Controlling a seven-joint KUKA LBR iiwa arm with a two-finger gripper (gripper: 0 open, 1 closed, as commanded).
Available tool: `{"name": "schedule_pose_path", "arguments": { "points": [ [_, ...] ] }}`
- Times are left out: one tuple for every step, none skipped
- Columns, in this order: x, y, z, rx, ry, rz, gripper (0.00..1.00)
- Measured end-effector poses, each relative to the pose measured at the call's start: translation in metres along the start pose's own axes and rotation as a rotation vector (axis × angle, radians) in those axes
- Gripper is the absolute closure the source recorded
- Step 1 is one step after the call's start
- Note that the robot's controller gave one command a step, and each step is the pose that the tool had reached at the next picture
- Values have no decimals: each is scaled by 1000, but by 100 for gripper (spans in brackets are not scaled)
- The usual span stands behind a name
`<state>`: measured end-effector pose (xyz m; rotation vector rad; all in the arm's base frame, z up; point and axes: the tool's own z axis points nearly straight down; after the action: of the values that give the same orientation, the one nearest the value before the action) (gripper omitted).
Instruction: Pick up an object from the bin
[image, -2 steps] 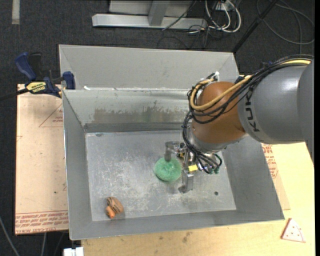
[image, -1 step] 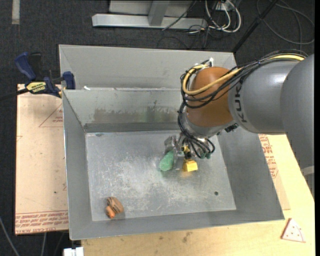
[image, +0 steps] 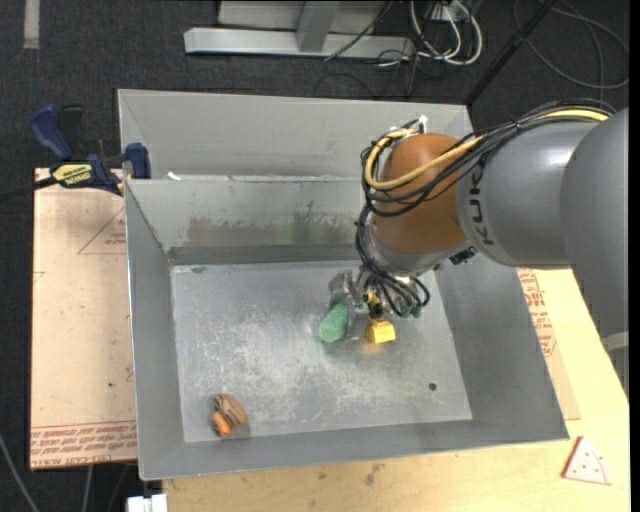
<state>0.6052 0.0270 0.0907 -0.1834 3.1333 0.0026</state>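
My gripper (image: 357, 312) is low in the bin, right of its middle, under the orange wrist cover. A small green rounded thing (image: 333, 325) lies at its left side, touching or nearly touching a finger. A small yellow block (image: 379, 332) sits just to the right of the fingers. From this angle I cannot make out whether either one is between the fingers. A brown and orange lump (image: 228, 415) lies far off near the front left corner.
The arm comes in from the right and covers the bin's right rear part. The bin's sloped walls rise close behind the gripper.
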Motion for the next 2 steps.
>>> {"name": "schedule_pose_path", "arguments": {
  "points": [
    [-48,20,-86,0,-1,9,100],
    [-48,19,-86,0,-1,10,100]
  ]
}}
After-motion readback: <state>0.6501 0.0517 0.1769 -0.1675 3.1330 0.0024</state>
